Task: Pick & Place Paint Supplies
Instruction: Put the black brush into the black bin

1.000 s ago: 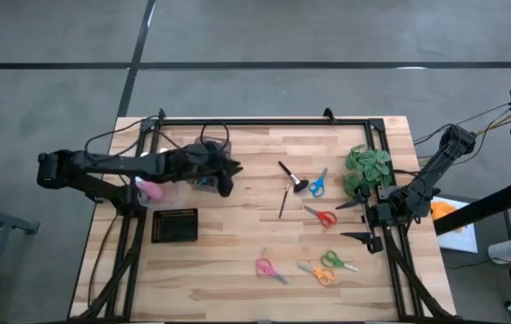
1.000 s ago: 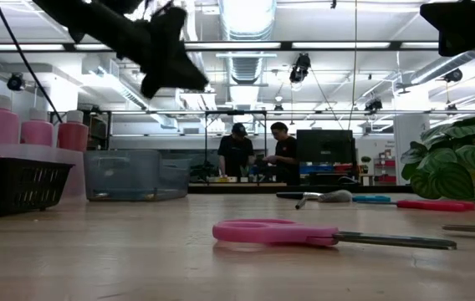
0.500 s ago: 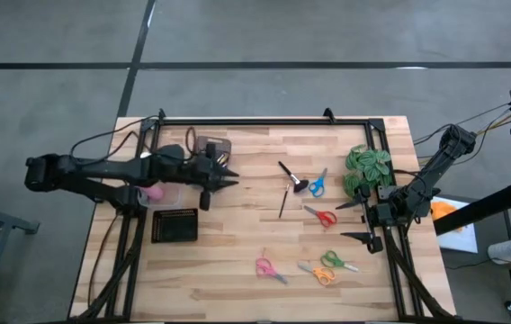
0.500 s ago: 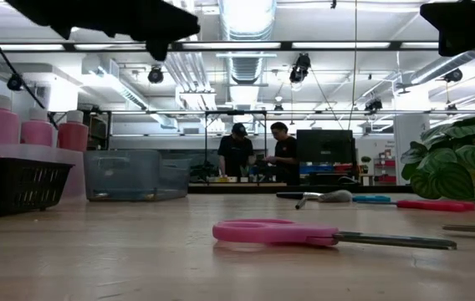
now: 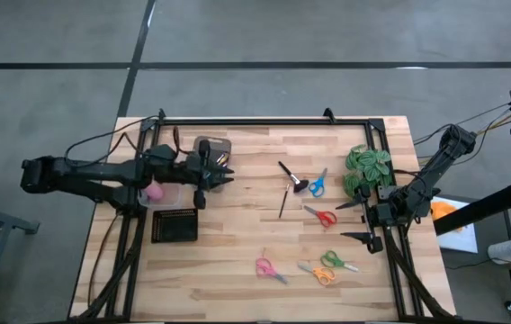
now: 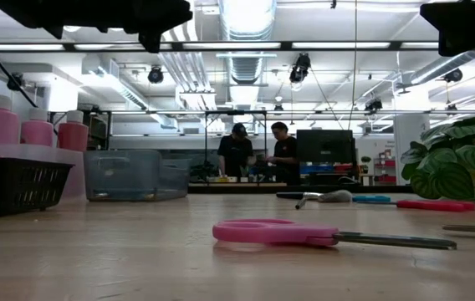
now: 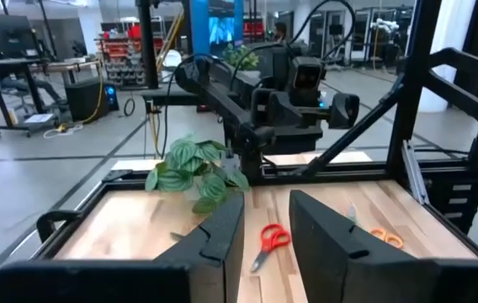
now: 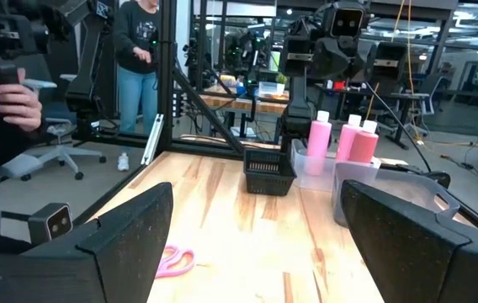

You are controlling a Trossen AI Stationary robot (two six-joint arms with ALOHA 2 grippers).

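Above the clear bin (image 5: 212,148), left claw (image 5: 224,174) now higher, slightly parted, empty.

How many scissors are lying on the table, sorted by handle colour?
Blue scissors: 1
Red scissors: 1
Pink scissors: 1
Green scissors: 1
Orange scissors: 1
Total: 5

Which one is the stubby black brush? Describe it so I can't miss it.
Start at the green leafy plant near the table's right edge. Left of it lie blue scissors; the stubby black brush lies right beside them, angled. The thin brush below it is far slimmer.
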